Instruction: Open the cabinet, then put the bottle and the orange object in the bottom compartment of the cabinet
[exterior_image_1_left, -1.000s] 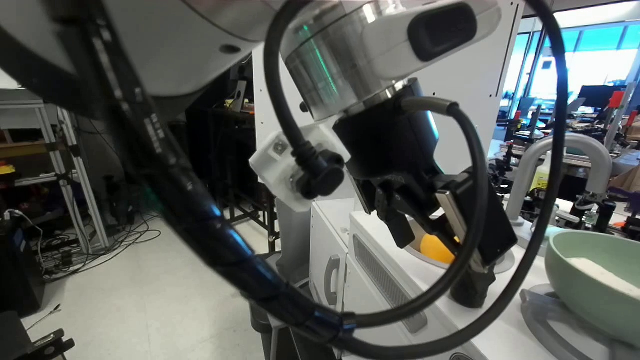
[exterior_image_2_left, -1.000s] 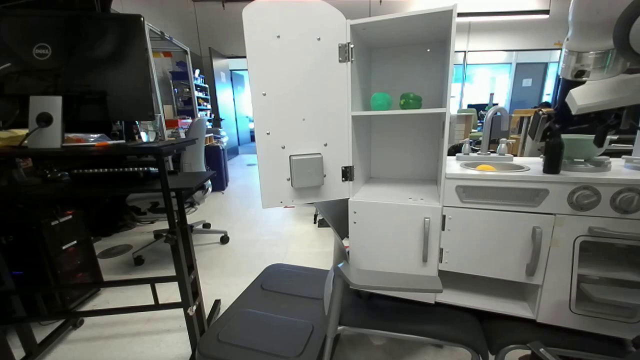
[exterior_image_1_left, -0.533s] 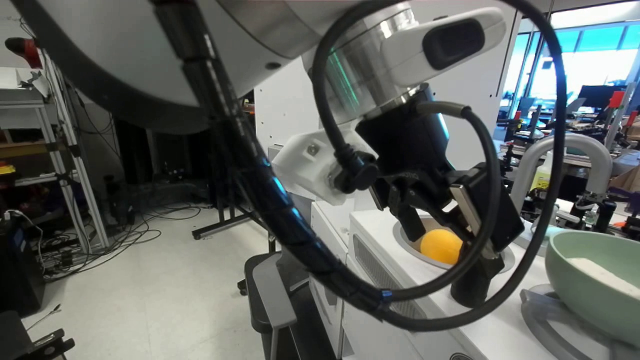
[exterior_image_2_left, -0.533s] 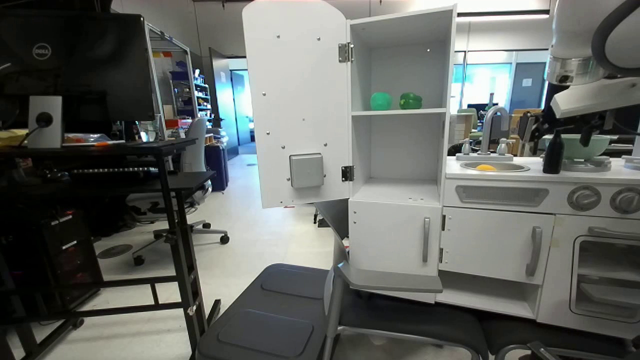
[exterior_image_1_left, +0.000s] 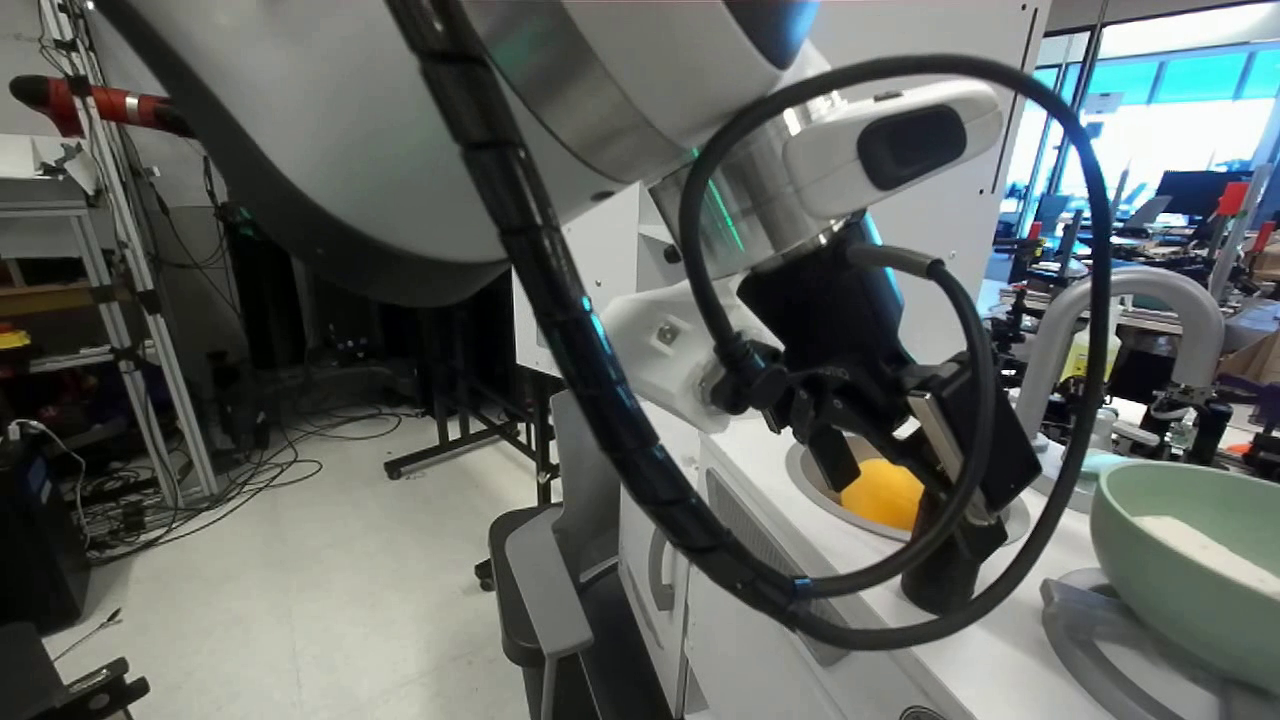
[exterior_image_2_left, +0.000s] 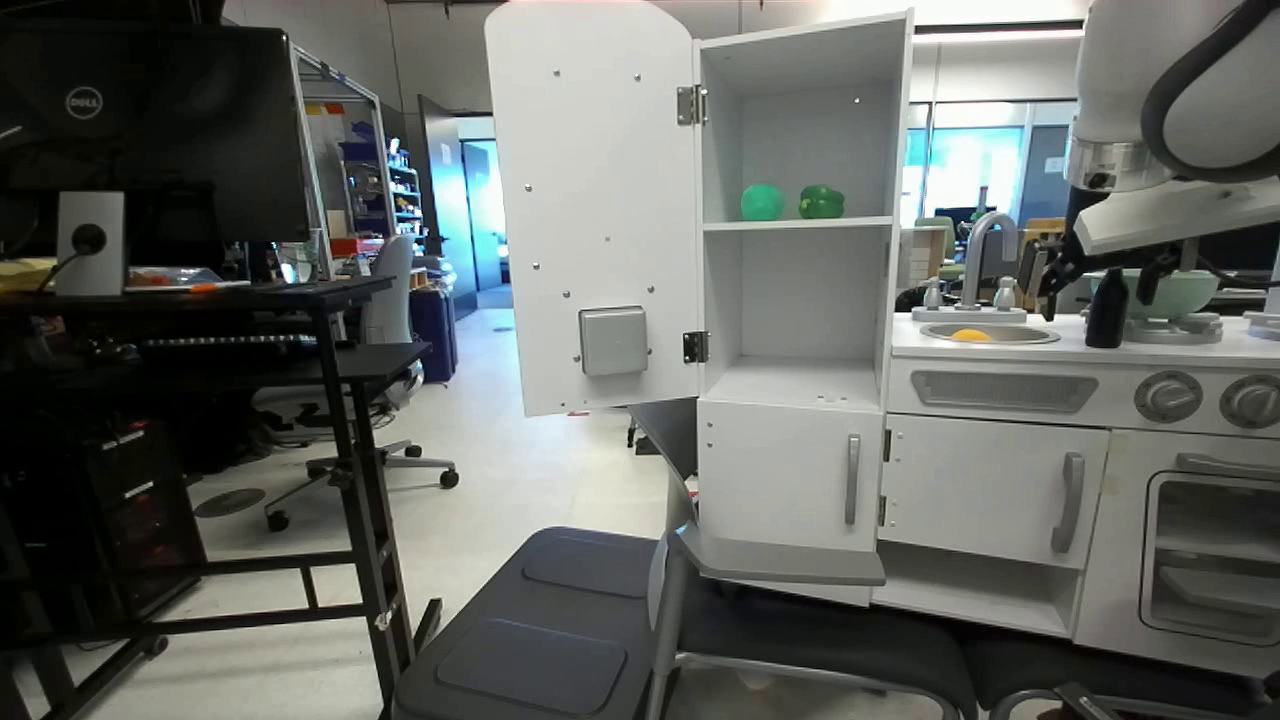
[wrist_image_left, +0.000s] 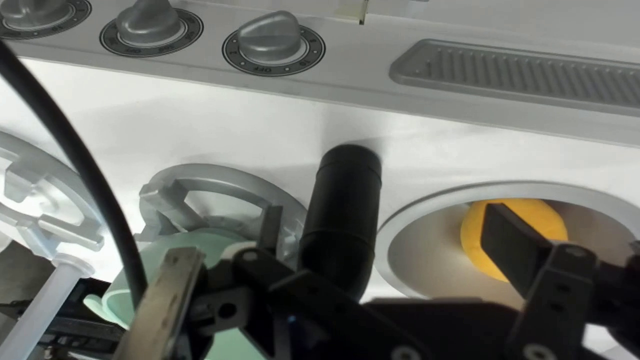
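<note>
Evidently, the cabinet (exterior_image_2_left: 815, 140) is opened; bottle (wrist_image_left: 345, 212) (ahead of the empty, wide-spread pincer (wrist_image_left: 390, 230)) and orange object (exterior_image_1_left: 885, 495) (in the sink (wrist_image_left: 510, 190) to its side) are yet to be placed in the bottom compartment (exterior_image_2_left: 812, 295).

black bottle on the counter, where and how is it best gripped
Grip the bottle around its straight body, below the shoulders, probably from above, with the gripper closing from the sink side and the bowl side. It stands upright, and the straight body offers more to hold than the narrow neck.
</note>
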